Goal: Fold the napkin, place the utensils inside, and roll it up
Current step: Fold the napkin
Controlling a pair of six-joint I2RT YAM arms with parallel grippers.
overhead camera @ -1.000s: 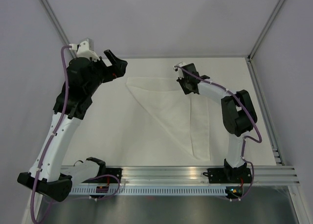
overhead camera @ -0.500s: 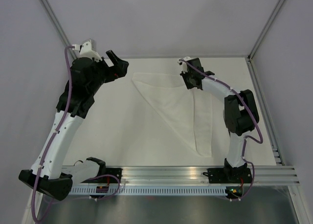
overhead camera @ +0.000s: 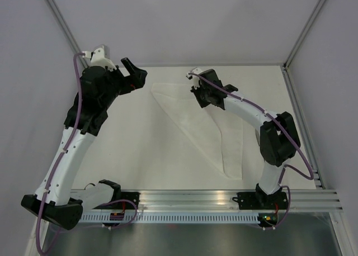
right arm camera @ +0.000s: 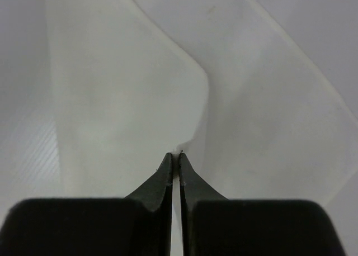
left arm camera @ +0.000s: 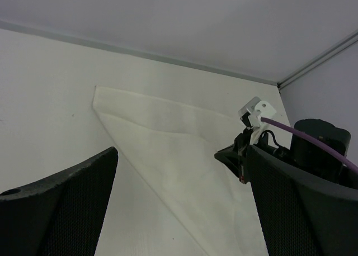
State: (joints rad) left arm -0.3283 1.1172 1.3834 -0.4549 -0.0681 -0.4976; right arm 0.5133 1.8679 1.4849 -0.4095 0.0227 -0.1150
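One metal rail (overhead camera: 224, 195) runs along the near edge. Past it, the pale surface (overhead camera: 140, 155) holds the napkin (overhead camera: 226, 141), a white triangle. The right pincer (overhead camera: 199, 97) pinches its fold and has slid left since a moment ago. The left pincer (overhead camera: 133, 69) hangs spread at far left. Grey walls (overhead camera: 184, 21) stand behind.

Light: bright, soft and even, with no glare.
Shadow: the napkin (right arm camera: 112, 99) looks a bit greyer on the right of the right claw (right arm camera: 179, 154) than on its left.
Focus: the right claw's tips are sharp; the cloth beyond them looks soft.
Blur: the fingers (left arm camera: 67, 205) of the left claw (left arm camera: 182, 155) are dark and fuzzy.
Contrast: the white napkin barely shows on the pale table (overhead camera: 140, 155).
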